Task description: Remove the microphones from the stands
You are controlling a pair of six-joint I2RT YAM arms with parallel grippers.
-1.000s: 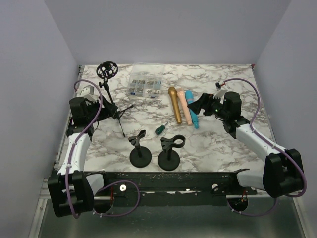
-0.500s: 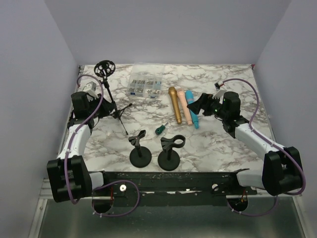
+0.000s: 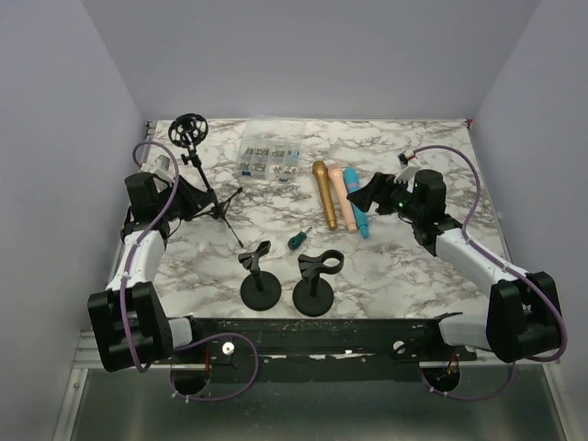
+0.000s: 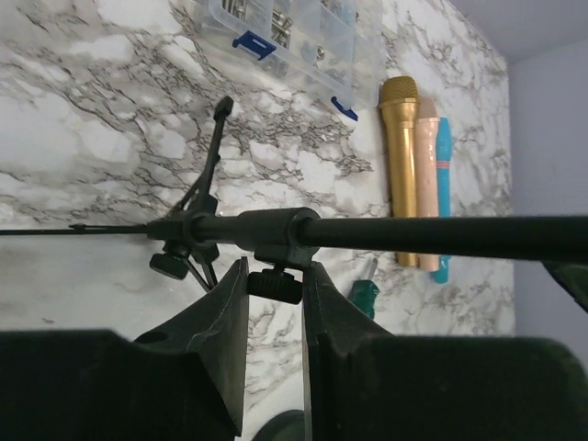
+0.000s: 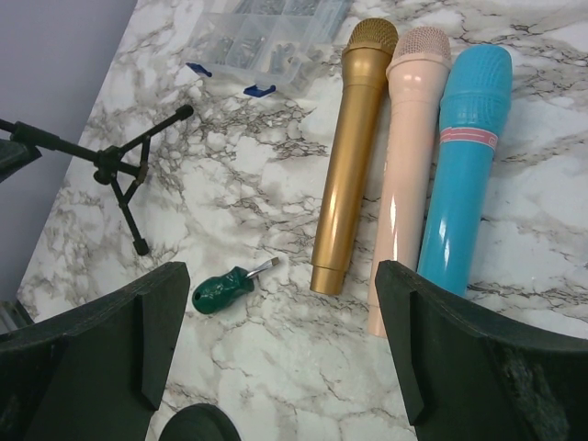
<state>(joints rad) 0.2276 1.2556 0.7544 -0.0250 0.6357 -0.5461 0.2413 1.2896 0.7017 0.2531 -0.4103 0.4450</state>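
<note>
A black tripod stand with an empty round shock mount stands at the back left. My left gripper is shut on the small black knob under the collar of its pole. A gold microphone, a pink one and a blue one lie side by side on the marble table, none in a stand. My right gripper hovers open just right of them, nothing between its fingers; below it lie the gold microphone and its two neighbours.
Two round-base desk stands with empty clips stand near the front edge. A green-handled screwdriver lies between them and the microphones. A clear parts box sits at the back. Grey walls close in on both sides.
My left gripper has closed onto the tripod stand's knob and the arm has drawn back to the left. The stand's top has shifted slightly left. The right arm has not moved.
</note>
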